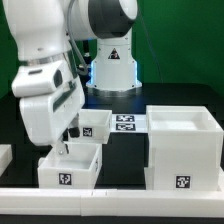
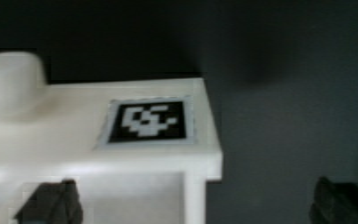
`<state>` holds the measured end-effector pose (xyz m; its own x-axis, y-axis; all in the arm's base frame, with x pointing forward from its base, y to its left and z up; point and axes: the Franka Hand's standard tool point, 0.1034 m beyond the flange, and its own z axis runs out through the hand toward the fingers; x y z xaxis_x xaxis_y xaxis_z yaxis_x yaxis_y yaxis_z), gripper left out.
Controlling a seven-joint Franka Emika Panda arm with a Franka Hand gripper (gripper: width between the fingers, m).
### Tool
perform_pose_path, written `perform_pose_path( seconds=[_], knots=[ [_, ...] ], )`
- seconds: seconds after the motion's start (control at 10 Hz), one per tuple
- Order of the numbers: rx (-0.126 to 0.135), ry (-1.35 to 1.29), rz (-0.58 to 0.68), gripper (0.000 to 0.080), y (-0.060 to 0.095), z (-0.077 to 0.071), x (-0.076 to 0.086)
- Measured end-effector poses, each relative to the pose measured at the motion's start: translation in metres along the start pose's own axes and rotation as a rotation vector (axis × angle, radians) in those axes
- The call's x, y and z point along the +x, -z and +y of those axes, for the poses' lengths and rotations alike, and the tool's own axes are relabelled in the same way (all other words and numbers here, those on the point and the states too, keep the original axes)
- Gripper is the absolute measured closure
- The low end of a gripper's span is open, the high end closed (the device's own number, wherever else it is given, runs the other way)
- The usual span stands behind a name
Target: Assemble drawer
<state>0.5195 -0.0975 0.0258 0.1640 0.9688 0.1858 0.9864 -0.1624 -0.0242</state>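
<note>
The large white cube-shaped casing stands at the exterior view's right, open side up, with a tag on its front. One small open-top tray sits at the front left, with a tag on its near wall. The second tray lies behind it. My gripper hangs just above the far wall of the front tray. In the wrist view a white tray surface with a tag and a rounded knob fills one side. My gripper is open and empty, one finger over that white part, the other over dark table.
The marker board lies flat on the black table between the rear tray and the large white casing. A white object shows at the left edge. A white ledge runs along the table's front. The arm's bulky white body looms over the left side.
</note>
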Motion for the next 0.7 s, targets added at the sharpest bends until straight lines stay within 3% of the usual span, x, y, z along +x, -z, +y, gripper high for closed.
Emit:
perform_pose_path(
  seconds=[0.2, 0.5, 0.6, 0.7],
  knots=[
    [0.03, -0.008, 0.01, 0.015, -0.0171, -0.0055, -0.0055],
    [0.034, -0.021, 0.01, 0.0179, -0.0186, -0.0067, -0.0077],
    [0.034, -0.024, 0.01, 0.0359, -0.0187, -0.0069, -0.008],
    [0.034, -0.026, 0.01, 0.0359, -0.0187, -0.007, -0.0082]
  ],
)
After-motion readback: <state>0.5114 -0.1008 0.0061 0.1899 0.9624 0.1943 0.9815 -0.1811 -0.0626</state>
